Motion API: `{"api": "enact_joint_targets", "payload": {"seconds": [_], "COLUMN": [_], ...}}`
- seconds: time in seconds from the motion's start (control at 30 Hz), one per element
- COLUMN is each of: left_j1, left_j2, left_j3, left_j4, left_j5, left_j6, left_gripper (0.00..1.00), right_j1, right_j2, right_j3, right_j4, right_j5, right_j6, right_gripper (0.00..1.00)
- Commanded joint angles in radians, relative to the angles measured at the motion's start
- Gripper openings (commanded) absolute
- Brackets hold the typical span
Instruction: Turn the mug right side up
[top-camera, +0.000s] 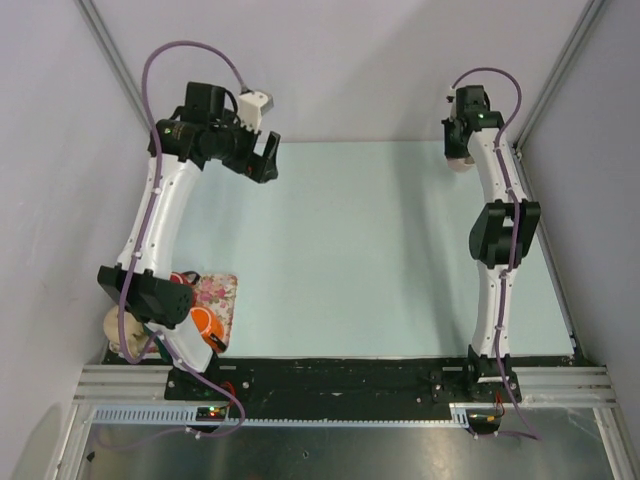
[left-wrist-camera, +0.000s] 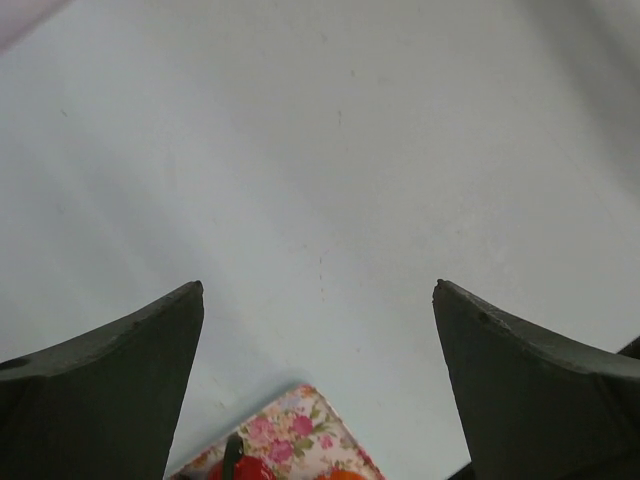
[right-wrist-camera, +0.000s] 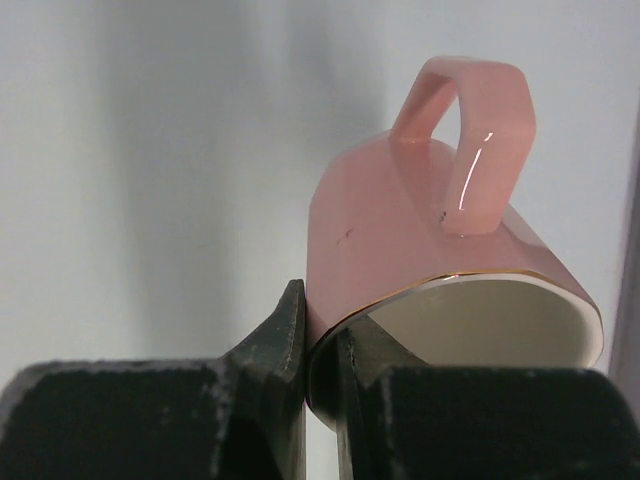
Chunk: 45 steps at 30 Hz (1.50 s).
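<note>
Some of the rim of the pink mug (right-wrist-camera: 400, 220) hides behind your right gripper (right-wrist-camera: 320, 315) clamping it at lower frame; left gripper (left-wrist-camera: 318, 300) gapes wide.

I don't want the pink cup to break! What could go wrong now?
The right gripper pinches the mug only by its thin rim, so it could slip or swing loose and drop. It also seems close to the back wall, so turning it might knock the handle there.
</note>
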Motion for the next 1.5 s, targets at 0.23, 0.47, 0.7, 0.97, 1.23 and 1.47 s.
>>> {"api": "enact_joint_targets", "payload": {"seconds": [0.23,0.47,0.7,0.97,1.23,1.47], "left_j1": [0.007,0.011,0.013,0.011,0.035,0.082], "left_j2": [-0.026,-0.021,-0.018,-0.024,-0.087,-0.175], "left_j3": [-0.128,-0.138,-0.136,-0.138,-0.231,-0.473], "left_j4": [0.03,0.03,0.029,0.03,-0.084,-0.339], "left_j5": [-0.003,-0.018,0.002,0.005,-0.1,-0.243], "left_j6": [0.048,0.064,0.065,0.081,0.412,0.726], "left_gripper": [1.0,1.0,1.0,1.0,1.0,0.95], "right_j1": [-0.084,-0.104,-0.112,-0.121,-0.111,-0.058], "right_j2": [0.139,0.186,0.212,0.178,0.103,-0.153], "right_j3": [0.151,0.131,0.143,0.145,0.135,-0.026], "right_j4": [0.034,0.044,0.045,0.127,0.147,0.155], "right_j5": [0.045,-0.058,-0.077,-0.106,-0.107,-0.05], "right_j6": [-0.183,-0.12,-0.105,-0.115,-0.158,-0.179], "right_gripper": [0.0,0.0,0.11,0.62,0.94,0.99]}}
